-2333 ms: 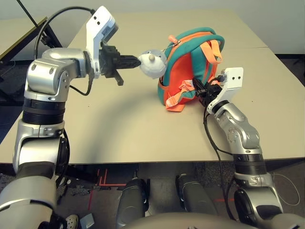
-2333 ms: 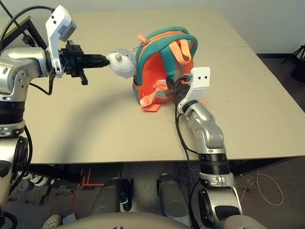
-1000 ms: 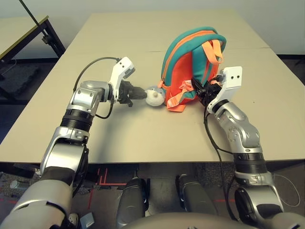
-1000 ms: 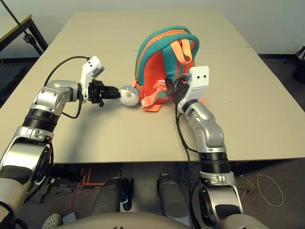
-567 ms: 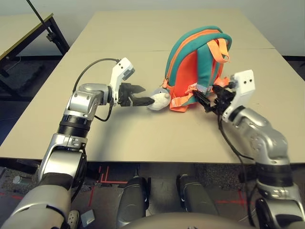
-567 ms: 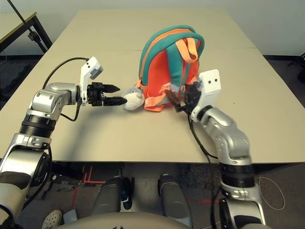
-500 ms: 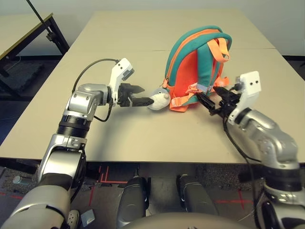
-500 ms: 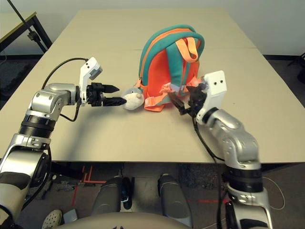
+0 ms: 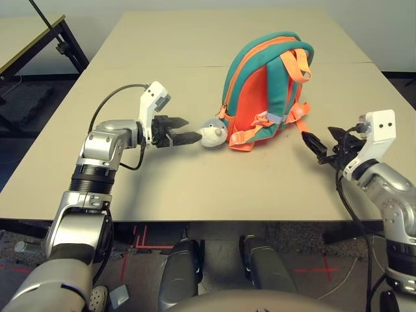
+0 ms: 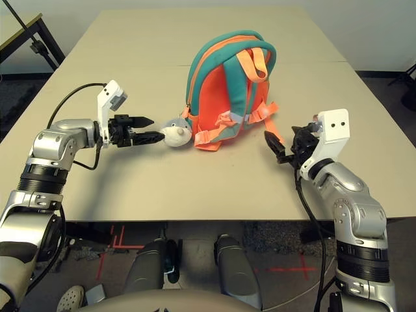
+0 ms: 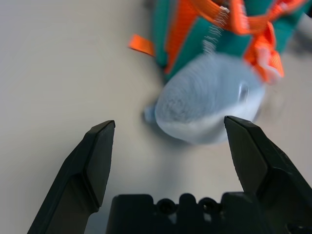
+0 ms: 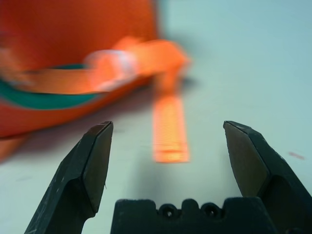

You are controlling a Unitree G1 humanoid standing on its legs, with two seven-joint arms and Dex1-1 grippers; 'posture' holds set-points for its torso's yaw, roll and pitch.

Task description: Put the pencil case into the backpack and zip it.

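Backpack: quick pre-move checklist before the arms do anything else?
1. Orange backpack with teal trim upright on the beige table: ok.
2. Left gripper open, fingers apart, nothing held: ok.
3. Left gripper clear of the grey plush dolphin charm: cannot tell; its fingertips are right at the charm.
4. Right gripper open, empty and apart from the backpack: ok.
5. Loose orange strap end lying flat on the table ahead of the right gripper, not caught in it: ok.
6. Backpack zipped shut: cannot tell; the strap side faces the head camera.
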